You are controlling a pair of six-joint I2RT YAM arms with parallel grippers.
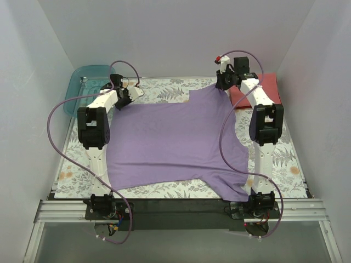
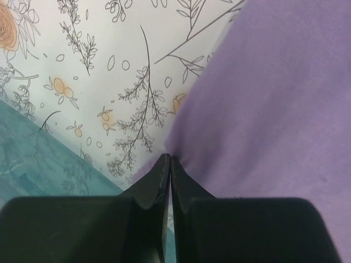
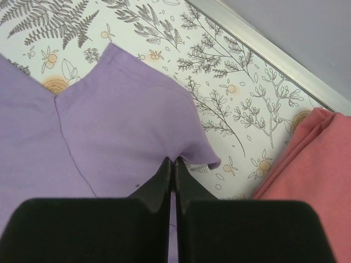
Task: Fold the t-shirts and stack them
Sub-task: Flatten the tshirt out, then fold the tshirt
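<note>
The lavender-purple t-shirt lies spread over the middle of the floral table. My left gripper is shut on its far left corner; in the left wrist view the gripper pinches the purple cloth's edge. My right gripper is shut on the shirt's far right corner, which is lifted; in the right wrist view the gripper clamps the purple cloth. The coral-red t-shirt lies folded at the far right, also in the right wrist view.
A teal translucent plastic bin stands at the far left corner, its edge in the left wrist view. White walls enclose the table on three sides. A metal rail borders the table's far edge.
</note>
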